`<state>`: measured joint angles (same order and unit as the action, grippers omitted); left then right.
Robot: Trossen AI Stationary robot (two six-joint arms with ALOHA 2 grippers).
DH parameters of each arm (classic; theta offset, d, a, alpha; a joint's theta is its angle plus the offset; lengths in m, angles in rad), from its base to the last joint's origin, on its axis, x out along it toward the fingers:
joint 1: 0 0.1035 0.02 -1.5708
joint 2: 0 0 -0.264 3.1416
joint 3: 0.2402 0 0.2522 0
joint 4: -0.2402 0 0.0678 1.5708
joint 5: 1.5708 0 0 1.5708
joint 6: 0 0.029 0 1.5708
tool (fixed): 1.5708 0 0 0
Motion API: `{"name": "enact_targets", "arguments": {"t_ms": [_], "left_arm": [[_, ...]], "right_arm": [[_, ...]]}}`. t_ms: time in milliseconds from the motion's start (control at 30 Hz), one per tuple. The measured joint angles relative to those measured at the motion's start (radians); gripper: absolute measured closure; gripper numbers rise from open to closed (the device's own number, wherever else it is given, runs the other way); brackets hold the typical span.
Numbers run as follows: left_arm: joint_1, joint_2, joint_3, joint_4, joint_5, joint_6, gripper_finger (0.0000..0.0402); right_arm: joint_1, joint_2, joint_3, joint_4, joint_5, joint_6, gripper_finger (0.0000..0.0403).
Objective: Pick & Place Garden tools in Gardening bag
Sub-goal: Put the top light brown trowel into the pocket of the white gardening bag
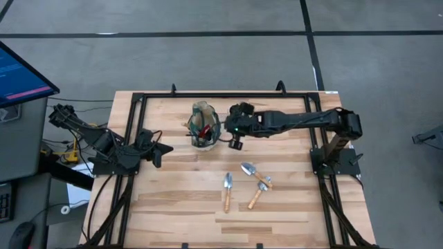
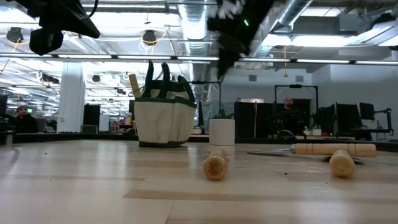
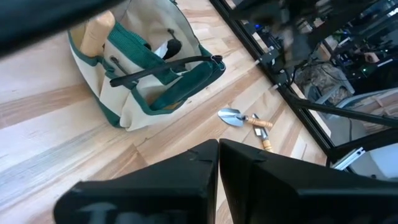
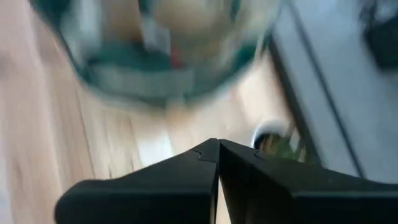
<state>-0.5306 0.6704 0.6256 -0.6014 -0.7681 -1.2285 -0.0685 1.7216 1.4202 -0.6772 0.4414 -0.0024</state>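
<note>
The beige gardening bag (image 1: 204,124) with green trim stands upright at the table's far middle. A wooden handle (image 3: 99,34), a red item (image 1: 205,130) and dark tools stick out of it. Two trowels (image 1: 227,189) (image 1: 253,171) and a third wooden-handled tool (image 1: 257,197) lie flat on the table, nearer the front. My right gripper (image 4: 217,144) is shut and empty, hovering just right of the bag, high above the table (image 2: 227,34). My left gripper (image 3: 219,146) is shut and empty, left of the bag (image 1: 165,149).
A small white pot (image 2: 222,132) with a dark plant stands just right of the bag, under my right arm (image 1: 235,144). A black frame (image 1: 208,95) runs along the table's edges. Bare wood lies at the near left (image 1: 166,207).
</note>
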Motion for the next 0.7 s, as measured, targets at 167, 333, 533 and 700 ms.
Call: {"name": "enact_targets", "arguments": {"t_ms": [167, 333, 533, 700], "left_arm": [[0.0, 0.0, 0.0, 0.003, 0.0, -0.003, 0.0399], [0.0, 0.0, 0.0, 0.002, 0.0, -0.003, 0.0399], [0.0, 0.0, 0.0, 0.005, -0.009, -0.003, 0.0399], [0.0, 0.0, 0.0, 0.005, -0.029, -0.003, 0.0399]], "right_arm": [[0.016, -0.072, -0.146, -0.062, -0.087, 0.126, 0.0403], [0.07, -0.149, -0.226, -0.212, -0.254, 0.296, 0.0398], [0.197, -0.208, -0.295, -0.358, -0.357, 0.203, 0.0327], [0.326, -0.204, -0.301, -0.375, -0.286, -0.225, 0.0238]]}}
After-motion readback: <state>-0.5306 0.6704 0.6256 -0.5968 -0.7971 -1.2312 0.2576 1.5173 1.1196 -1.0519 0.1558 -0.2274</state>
